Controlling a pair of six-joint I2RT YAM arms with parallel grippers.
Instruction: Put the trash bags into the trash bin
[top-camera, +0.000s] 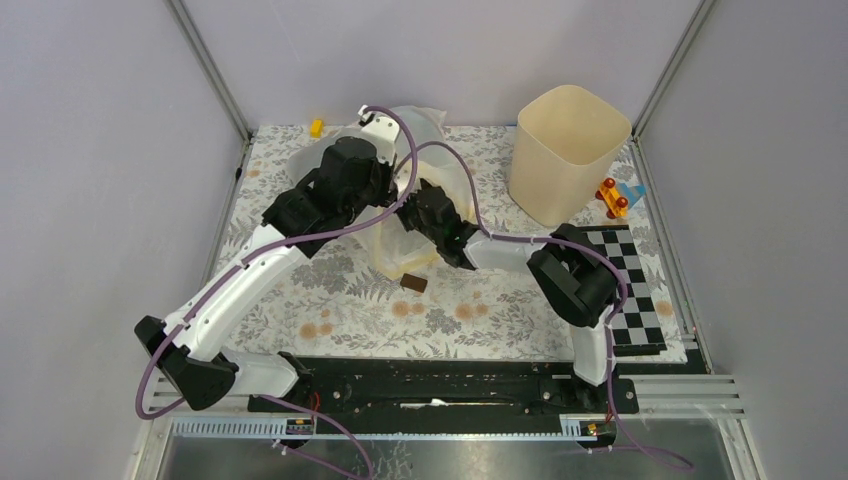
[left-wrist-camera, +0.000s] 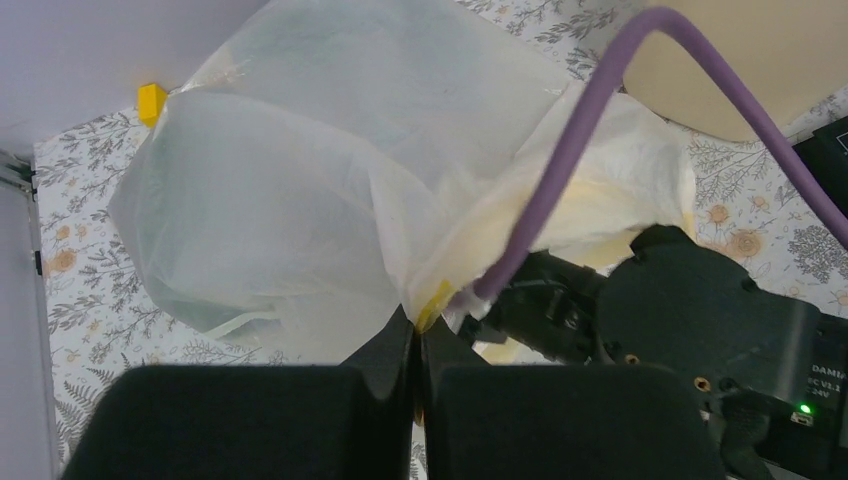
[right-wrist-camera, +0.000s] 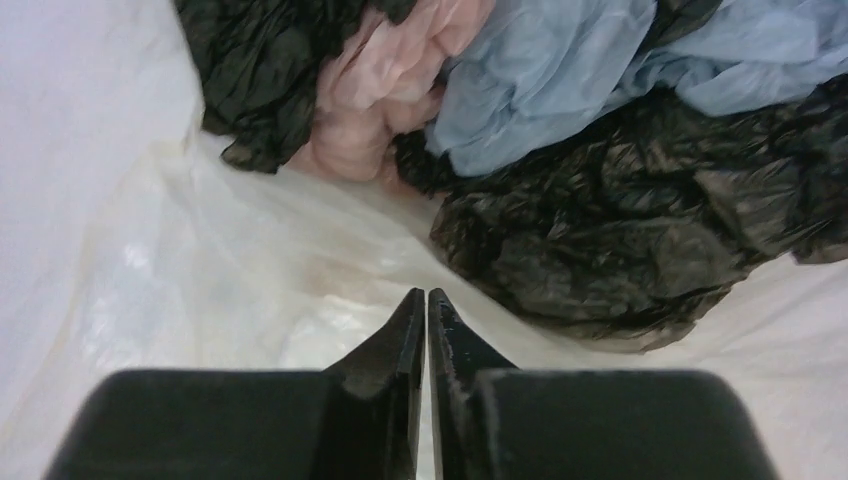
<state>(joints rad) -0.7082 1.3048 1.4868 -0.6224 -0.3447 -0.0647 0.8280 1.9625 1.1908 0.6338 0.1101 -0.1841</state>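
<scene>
Two hands closed: left hand (left-wrist-camera: 418, 325) pinching whitish bag (left-wrist-camera: 280, 200) rim; right hand (right-wrist-camera: 427, 296) empty, near dark trash bags (right-wrist-camera: 600, 240).

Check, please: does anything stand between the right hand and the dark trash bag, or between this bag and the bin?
Nothing lies between the right hand and the dark trash bag ahead of it. But this bag sits inside the whitish bag, partly under a light blue bag, so that wall separates it from the bin.

The left wrist view's top edge crops the trash bin (left-wrist-camera: 790, 50); the small brown lump (top-camera: 414, 284) is too tiny to identify.
</scene>
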